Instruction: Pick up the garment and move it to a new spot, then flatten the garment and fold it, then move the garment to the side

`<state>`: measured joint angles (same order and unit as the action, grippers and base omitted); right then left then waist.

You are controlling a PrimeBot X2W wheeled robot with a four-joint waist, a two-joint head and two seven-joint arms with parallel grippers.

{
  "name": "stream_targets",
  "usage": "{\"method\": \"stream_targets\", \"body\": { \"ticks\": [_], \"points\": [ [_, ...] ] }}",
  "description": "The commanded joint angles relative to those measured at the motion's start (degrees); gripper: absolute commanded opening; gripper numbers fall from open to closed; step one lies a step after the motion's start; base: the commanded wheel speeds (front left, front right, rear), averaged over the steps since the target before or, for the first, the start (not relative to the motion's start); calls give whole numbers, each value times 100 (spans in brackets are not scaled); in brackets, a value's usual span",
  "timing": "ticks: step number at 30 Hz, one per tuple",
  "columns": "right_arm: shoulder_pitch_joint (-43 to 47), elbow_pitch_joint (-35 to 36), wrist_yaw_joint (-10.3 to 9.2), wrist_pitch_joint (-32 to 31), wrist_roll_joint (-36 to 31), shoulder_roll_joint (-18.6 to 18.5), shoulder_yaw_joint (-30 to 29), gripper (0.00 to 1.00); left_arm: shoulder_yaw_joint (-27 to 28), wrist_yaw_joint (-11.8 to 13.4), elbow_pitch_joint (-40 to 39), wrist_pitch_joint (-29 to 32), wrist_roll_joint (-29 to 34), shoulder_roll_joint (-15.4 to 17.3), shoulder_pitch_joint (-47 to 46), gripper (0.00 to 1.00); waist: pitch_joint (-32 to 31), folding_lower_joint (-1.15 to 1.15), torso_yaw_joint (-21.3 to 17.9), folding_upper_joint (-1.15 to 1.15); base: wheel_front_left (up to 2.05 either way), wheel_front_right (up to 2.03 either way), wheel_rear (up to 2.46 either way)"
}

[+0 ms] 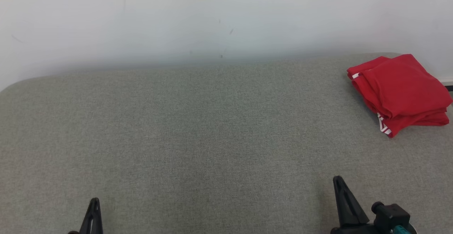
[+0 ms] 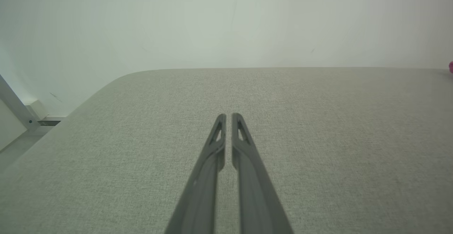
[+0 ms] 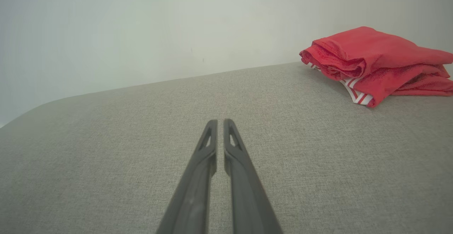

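left gripper jaws: standing all but closed, w/ just a thin slit btwn the two dark fingers, and gripping nothing.
right gripper jaws: doing the same, drawn nearly together w/ a narrow gap, gripping nothing.
left gripper position: reaching out over bare grey fabric, tips pointing toward the far edge; showing at lower left in head view.
right gripper position: showing at lower right in head view, pointing up-frame, well apart from the garment.
garment: red w/ white-striped trim, lying folded in a stack at the far right of the counter, nr its back edge — touching neither gripper.
counter: wearing a grey woven cover, curving at the far-left corner, carrying the garment.
wall: pale, running behind the counter w/ a few small dark marks.
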<state>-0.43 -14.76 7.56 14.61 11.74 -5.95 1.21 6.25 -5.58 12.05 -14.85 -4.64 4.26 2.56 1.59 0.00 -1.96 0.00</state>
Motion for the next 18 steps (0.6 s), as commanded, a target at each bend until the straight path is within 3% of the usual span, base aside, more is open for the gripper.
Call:
{"method": "stream_targets", "body": {
  "ticks": [1,18],
  "points": [
    [-1,-13,0,-29,106,5,-8,0,25,-3,49,50,-102,-5,-37,0,-1,0,2,0,0,0,0],
    [-142,16,-2,-496,1880,73,-183,0,22,-44,68,514,-2041,-33,-229,0,-20,0,28,0,0,0,0]
  ]
}}
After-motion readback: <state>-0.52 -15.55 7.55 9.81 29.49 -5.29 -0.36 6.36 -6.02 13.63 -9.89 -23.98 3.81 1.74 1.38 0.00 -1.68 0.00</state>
